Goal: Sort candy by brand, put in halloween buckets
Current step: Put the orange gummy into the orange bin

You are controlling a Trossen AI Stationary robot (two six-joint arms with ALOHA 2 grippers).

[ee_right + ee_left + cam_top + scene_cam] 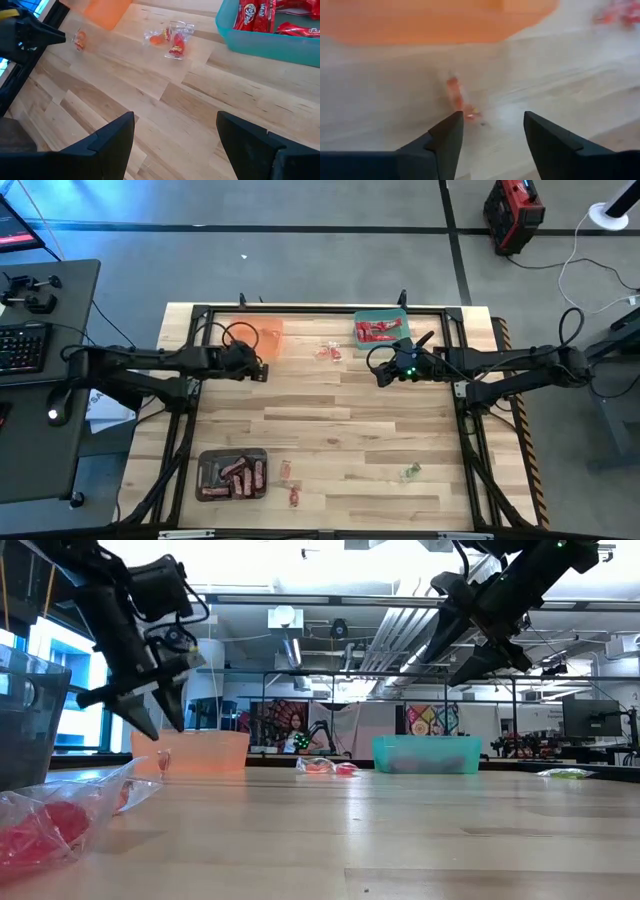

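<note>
Currently one small orange-red candy lies on the table just beside the orange bucket, directly ahead of my left gripper, which hangs spread wide and empty above it. Risk, in my judgement: a flat wrapper may slide away as my fingers descend. My right gripper waits unclenched, empty, near the green bucket.

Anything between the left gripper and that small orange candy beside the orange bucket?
Nothing visible. The left gripper is open just above the orange candy, with only bare table around it; the orange bucket sits just beyond.
</note>
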